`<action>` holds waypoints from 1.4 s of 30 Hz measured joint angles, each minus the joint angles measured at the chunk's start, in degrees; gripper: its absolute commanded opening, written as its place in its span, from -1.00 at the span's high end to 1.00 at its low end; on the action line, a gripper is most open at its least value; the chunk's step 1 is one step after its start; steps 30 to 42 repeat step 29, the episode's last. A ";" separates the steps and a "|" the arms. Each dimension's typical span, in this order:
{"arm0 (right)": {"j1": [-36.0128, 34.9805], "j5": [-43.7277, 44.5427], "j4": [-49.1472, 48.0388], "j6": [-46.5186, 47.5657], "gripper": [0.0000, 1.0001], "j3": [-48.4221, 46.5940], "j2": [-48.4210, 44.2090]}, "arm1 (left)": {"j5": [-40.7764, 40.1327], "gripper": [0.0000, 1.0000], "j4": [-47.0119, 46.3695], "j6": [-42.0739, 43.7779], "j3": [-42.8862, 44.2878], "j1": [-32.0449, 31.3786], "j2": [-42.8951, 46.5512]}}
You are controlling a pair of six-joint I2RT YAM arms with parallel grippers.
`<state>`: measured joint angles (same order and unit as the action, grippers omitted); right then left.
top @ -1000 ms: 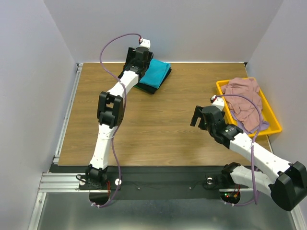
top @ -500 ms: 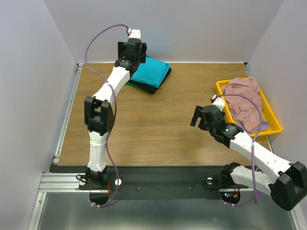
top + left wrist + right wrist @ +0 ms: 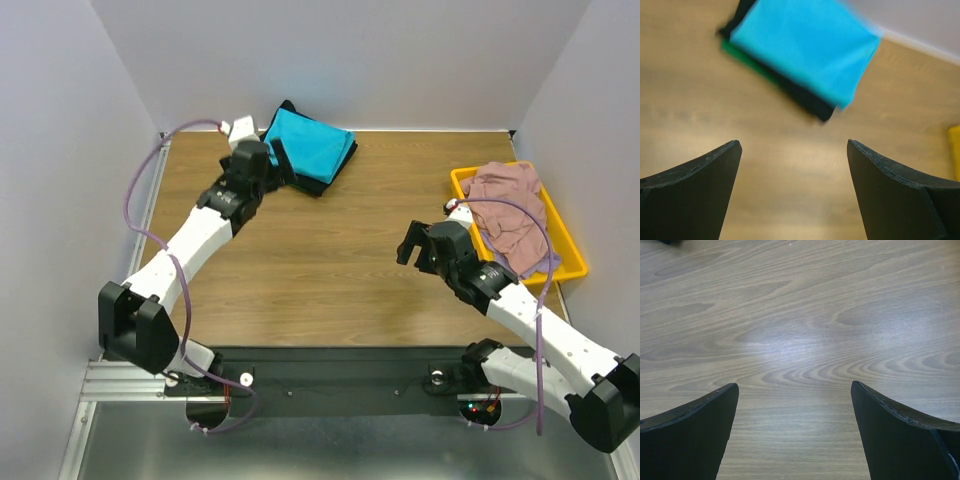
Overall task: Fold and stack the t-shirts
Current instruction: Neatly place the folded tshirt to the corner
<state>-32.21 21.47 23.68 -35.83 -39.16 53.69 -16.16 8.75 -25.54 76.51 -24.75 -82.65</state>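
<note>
Teal t-shirt (image 3: 312,148): folded, on top of a stack far left of the yellow tray (image 3: 571,263), at the far edge of the counter (image 3: 330,270). A black t-shirt (image 3: 809,101) and a green t-shirt (image 3: 742,58) show at their edges beneath it.
Dusty pink t-shirt (image 3: 508,212): crumpled inside the tray, unfolded.
Left pincer (image 3: 792,150): fingers apart, holding nothing, far left of the tray and clear of the cloth.
Right pincer (image 3: 795,390): fingers apart, empty, over bare counter just left of the tray.
Step in hand: the stack looks finished for now, so you are between shirts, about to fetch the next.
Next move: reach right into the tray, pinch a raised fold of the pink shirt, lift it over the rim, and spread it flat left of the tray.
</note>
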 measured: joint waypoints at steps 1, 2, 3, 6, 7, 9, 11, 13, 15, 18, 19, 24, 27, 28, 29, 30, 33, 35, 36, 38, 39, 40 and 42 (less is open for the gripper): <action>0.00 -0.37 0.02 0.00 -1.00 0.00 -0.26 | -0.83 -0.97 0.83 -1.88 -3.58 -0.76 1.18; 0.00 -0.72 0.02 0.02 -1.00 0.00 -0.50 | -1.57 -0.97 2.27 -3.82 -7.04 -1.53 2.16; 0.00 -1.18 0.02 0.07 -1.00 0.00 -0.74 | -1.99 -0.97 2.27 -5.07 -9.38 -1.97 2.71; 0.00 -2.10 0.04 0.50 -1.00 0.00 -0.94 | -2.97 -0.97 5.25 -9.68 -18.62 -3.67 6.05; 0.00 -2.27 0.09 0.70 -1.00 0.00 -0.98 | -3.37 -0.97 6.45 -10.93 -20.96 -4.07 7.52; 0.00 -2.29 0.07 1.16 -1.00 0.13 -1.27 | -4.48 -0.97 8.50 -13.44 -24.55 -4.70 10.73; 0.00 -2.12 0.13 1.57 -1.00 0.61 -1.90 | -6.03 -0.97 11.06 -15.78 -26.56 -5.11 13.81; 0.00 -1.49 0.35 2.03 -1.00 0.74 -2.08 | -7.56 -0.97 12.41 -17.31 -27.71 -5.31 15.74; 0.00 -0.74 0.33 2.08 -1.00 0.76 -2.08 | -9.49 -0.97 13.62 -19.21 -29.94 -5.55 18.27; 0.00 0.83 -0.13 1.99 -1.00 1.51 -2.05 | -11.32 -0.97 15.74 -21.46 -34.86 -5.60 22.67; 0.00 1.29 -0.07 1.90 -1.00 1.92 -1.99 | -11.43 -0.97 15.82 -21.66 -36.00 -5.62 23.65; 0.00 2.49 -0.63 1.62 -1.00 4.94 -2.34 | -11.78 -0.97 15.91 -22.38 -39.28 -5.73 30.86; 0.00 2.54 -0.96 1.77 -1.00 6.67 -4.24 | -12.15 -0.97 14.60 -22.36 -39.28 -5.92 34.32; 0.00 2.54 -1.40 1.97 -1.00 7.21 -5.29 | -12.31 -0.97 14.25 -22.36 -39.28 -5.95 35.23; 0.00 2.56 -1.53 2.08 -1.00 7.56 -6.23 | -12.52 -0.97 13.88 -22.36 -39.32 -5.95 36.30; 0.00 2.56 -1.53 2.08 -1.00 7.56 -6.23 | -12.52 -0.97 13.88 -22.36 -39.32 -5.95 36.30; 0.00 2.56 -1.53 2.08 -1.00 7.56 -6.23 | -12.52 -0.97 13.88 -22.36 -39.32 -5.95 36.30; 0.00 2.56 -1.53 2.08 -1.00 7.56 -6.23 | -12.52 -0.97 13.88 -22.36 -39.32 -5.95 36.30; 0.00 2.56 -1.53 2.08 -1.00 7.56 -6.23 | -12.52 -0.97 13.88 -22.36 -39.32 -5.95 36.30; 0.00 2.56 -1.53 2.08 -1.00 7.56 -6.23 | -12.52 -0.97 13.88 -22.36 -39.32 -5.95 36.30; 0.00 2.56 -1.53 2.08 -1.00 7.56 -6.23 | -12.52 -0.97 13.88 -22.36 -39.32 -5.95 36.30; 0.00 2.56 -1.53 2.08 -1.00 7.56 -6.23 | -12.52 -0.97 13.88 -22.36 -39.32 -5.95 36.30; 0.00 2.56 -1.53 2.08 -1.00 7.56 -6.23 | -12.52 -0.97 13.88 -22.36 -39.32 -5.95 36.30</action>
